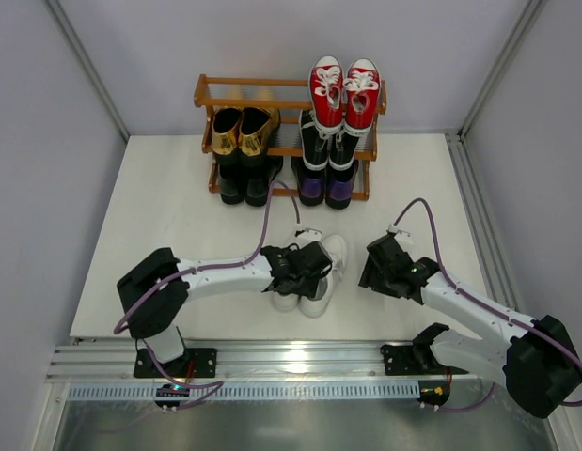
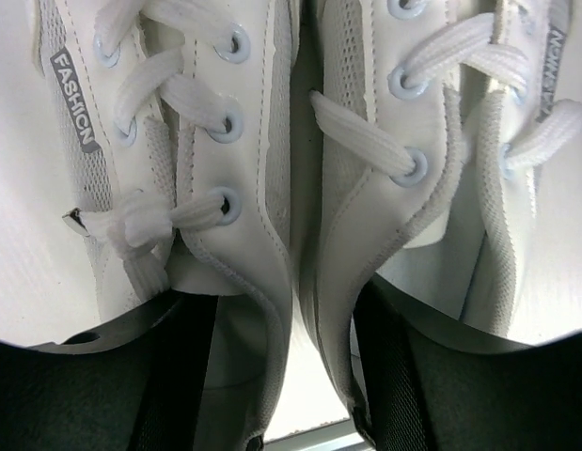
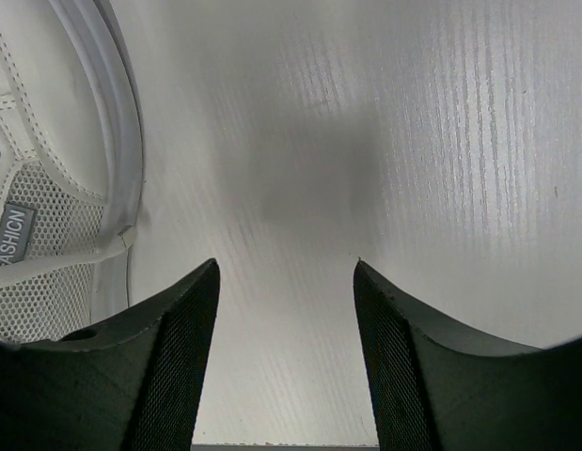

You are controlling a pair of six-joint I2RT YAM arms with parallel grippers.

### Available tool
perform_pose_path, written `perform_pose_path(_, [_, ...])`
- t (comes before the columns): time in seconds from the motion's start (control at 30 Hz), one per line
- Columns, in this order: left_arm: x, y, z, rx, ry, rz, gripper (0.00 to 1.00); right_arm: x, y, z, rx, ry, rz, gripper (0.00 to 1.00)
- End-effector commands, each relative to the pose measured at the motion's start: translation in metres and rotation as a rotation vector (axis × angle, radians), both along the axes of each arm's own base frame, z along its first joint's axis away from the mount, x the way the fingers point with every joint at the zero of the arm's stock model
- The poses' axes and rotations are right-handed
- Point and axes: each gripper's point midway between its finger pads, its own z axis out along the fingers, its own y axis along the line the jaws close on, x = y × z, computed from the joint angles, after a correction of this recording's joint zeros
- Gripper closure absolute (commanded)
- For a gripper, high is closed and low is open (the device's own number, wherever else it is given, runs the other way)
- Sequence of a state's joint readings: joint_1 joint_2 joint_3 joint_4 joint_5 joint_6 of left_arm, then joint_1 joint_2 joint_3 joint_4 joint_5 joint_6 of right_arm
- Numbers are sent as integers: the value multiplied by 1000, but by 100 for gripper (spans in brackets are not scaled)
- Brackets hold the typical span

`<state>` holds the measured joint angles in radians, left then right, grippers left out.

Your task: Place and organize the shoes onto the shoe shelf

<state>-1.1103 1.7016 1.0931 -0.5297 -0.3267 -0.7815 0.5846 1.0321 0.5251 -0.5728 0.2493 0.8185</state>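
The pair of white sneakers (image 1: 332,250) stands side by side on the table, toes toward the shoe shelf (image 1: 272,84). My left gripper (image 1: 305,271) is down over their heel ends. In the left wrist view, one of the left gripper's (image 2: 286,310) fingers sits in each shoe's opening. The two inner walls lie between the fingers, with a slit of table showing between the left shoe (image 2: 225,141) and the right shoe (image 2: 385,188). My right gripper (image 1: 383,268) (image 3: 286,272) hangs open over bare table, just right of a white sneaker (image 3: 46,188).
On the shelf, red sneakers (image 1: 345,89) stand on the top right. Gold loafers (image 1: 242,132) are on the left over black dress shoes (image 1: 243,183). Black-and-white sneakers (image 1: 326,141) sit above purple loafers (image 1: 326,191). Grey walls enclose the white table (image 1: 178,235).
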Motion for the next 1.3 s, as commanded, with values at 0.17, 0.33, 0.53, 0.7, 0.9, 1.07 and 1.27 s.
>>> perform_pose_path(0.17, [-10,-11,25,-96,23,-79,53,3,-4,1,-1,-17,-19,39])
perform_pose_path(0.33, [-24,-7,16,-60,90,-160,58,3,-3,0,7,-15,-21,39])
perform_pose_path(0.53, [-28,4,3,5,111,-176,58,2,-4,0,4,-15,-22,39])
perform_pose_path(0.7, [-18,8,1,24,105,-168,58,2,-5,1,6,-16,-26,39])
perform_pose_path(0.9, [1,5,-13,22,131,-160,72,2,-5,3,6,-19,-26,39])
perform_pose_path(1.07, [9,0,-17,25,127,-161,100,1,-9,3,3,-25,-35,39])
perform_pose_path(1.27, [9,8,14,12,95,-129,100,2,-10,6,2,-35,-35,39])
